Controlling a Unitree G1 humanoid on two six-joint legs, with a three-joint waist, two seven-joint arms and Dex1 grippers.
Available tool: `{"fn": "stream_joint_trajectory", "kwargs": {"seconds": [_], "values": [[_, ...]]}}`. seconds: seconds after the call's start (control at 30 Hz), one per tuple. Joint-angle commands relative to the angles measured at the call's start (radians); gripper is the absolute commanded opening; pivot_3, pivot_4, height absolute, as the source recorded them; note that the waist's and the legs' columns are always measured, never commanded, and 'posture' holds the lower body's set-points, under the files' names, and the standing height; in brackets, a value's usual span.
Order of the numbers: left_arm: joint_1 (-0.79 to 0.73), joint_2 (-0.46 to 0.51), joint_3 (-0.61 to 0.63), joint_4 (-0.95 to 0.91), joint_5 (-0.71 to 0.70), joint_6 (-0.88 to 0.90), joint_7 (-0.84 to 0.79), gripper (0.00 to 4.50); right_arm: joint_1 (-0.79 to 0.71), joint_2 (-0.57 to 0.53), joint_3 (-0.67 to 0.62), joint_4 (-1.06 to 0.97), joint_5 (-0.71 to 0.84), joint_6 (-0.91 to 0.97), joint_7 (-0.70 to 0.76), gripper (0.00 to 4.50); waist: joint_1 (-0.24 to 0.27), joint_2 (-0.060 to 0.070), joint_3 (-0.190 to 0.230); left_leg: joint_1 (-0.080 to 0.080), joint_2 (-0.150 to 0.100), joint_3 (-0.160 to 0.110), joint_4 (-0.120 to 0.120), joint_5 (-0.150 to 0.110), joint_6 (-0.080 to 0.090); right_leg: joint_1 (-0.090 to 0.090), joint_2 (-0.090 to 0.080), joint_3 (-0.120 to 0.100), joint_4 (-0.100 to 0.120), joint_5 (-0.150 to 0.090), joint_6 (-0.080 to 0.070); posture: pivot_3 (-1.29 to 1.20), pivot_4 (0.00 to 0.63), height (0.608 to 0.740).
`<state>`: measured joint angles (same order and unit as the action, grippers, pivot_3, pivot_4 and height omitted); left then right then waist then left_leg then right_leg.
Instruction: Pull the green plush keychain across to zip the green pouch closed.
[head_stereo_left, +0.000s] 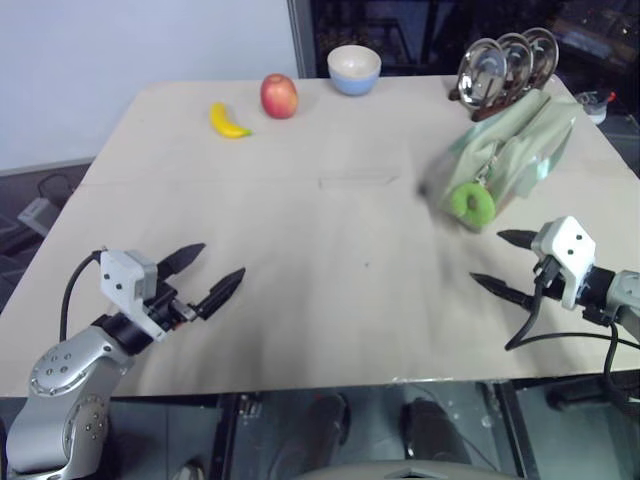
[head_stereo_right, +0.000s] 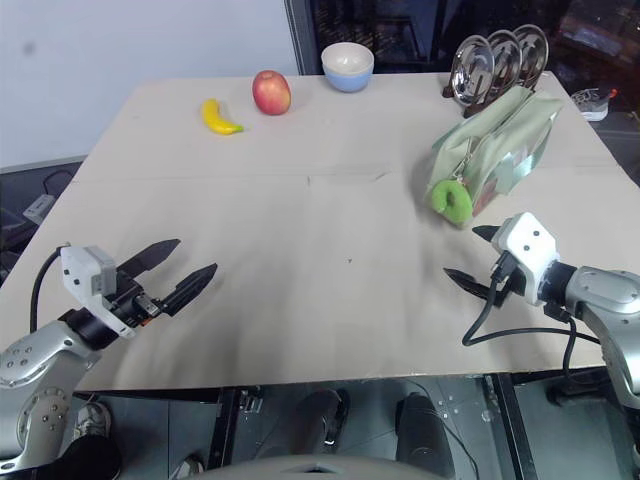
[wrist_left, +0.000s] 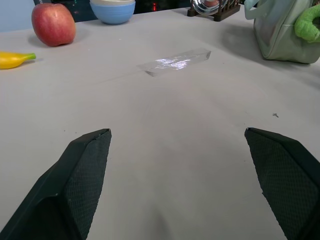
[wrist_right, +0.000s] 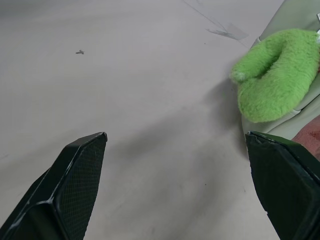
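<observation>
Left gripper (head_stereo_left: 212, 273) spread wide over bare table (head_stereo_left: 330, 250), holding nothing, right gripper (head_stereo_left: 505, 263) equally wide and empty, near green plush keychain (head_stereo_left: 471, 203) on green pouch (head_stereo_left: 515, 150)

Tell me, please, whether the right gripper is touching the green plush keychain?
Apart: in the left eye view, bare table separates the open right gripper from the green plush keychain.
</observation>
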<state>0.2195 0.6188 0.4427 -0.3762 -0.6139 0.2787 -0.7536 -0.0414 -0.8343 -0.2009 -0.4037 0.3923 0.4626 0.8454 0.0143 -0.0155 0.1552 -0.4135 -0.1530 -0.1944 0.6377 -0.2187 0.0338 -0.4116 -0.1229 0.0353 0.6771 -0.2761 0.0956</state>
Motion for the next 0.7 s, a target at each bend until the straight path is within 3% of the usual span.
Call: {"fn": "stream_joint_trajectory", "kwargs": {"seconds": [0.03,0.2,0.37,0.5,0.7], "values": [[-0.016,0.012,0.021,-0.028,-0.042,0.003,-0.02,4.44,-0.024,-0.011,-0.021,-0.011,0.007,-0.004,-0.001,4.5,0.0,0.0,0.0,0.0,0.0,0.0,0.0,0.0,0.0,0.0,0.0,0.0,0.0,0.0,0.0,0.0,0.15,0.74],[-0.039,0.006,0.001,-0.055,-0.114,0.015,-0.081,4.44,-0.05,-0.019,-0.011,0.002,-0.01,-0.022,0.009,4.5,0.0,0.0,0.0,0.0,0.0,0.0,0.0,0.0,0.0,0.0,0.0,0.0,0.0,0.0,0.0,0.0,0.15,0.74],[-0.088,0.014,-0.046,-0.127,-0.18,0.036,-0.12,4.44,-0.155,-0.144,-0.015,0.143,-0.096,-0.16,0.103,4.5,-0.001,0.001,0.001,0.0,0.0,0.001,0.0,0.0,0.0,0.0,0.0,0.0,0.0,0.0,0.0,0.0,0.15,0.74],[-0.153,0.012,-0.085,-0.128,-0.173,0.044,-0.112,4.44,-0.389,-0.258,0.094,0.425,-0.305,-0.459,0.128,4.5,-0.005,0.003,0.002,0.001,0.0,0.003,0.0,0.0,-0.001,0.0,0.001,0.001,0.0,0.0,0.0,0.0,0.15,0.74],[-0.171,-0.001,-0.123,-0.109,-0.13,0.022,-0.116,4.44,-0.787,-0.228,0.323,0.897,-0.61,-0.888,0.067,4.5,-0.034,0.003,0.003,0.003,0.001,0.006,-0.002,0.002,-0.004,0.0,0.001,0.003,-0.001,0.0,0.0,0.0,0.15,0.74]]}}
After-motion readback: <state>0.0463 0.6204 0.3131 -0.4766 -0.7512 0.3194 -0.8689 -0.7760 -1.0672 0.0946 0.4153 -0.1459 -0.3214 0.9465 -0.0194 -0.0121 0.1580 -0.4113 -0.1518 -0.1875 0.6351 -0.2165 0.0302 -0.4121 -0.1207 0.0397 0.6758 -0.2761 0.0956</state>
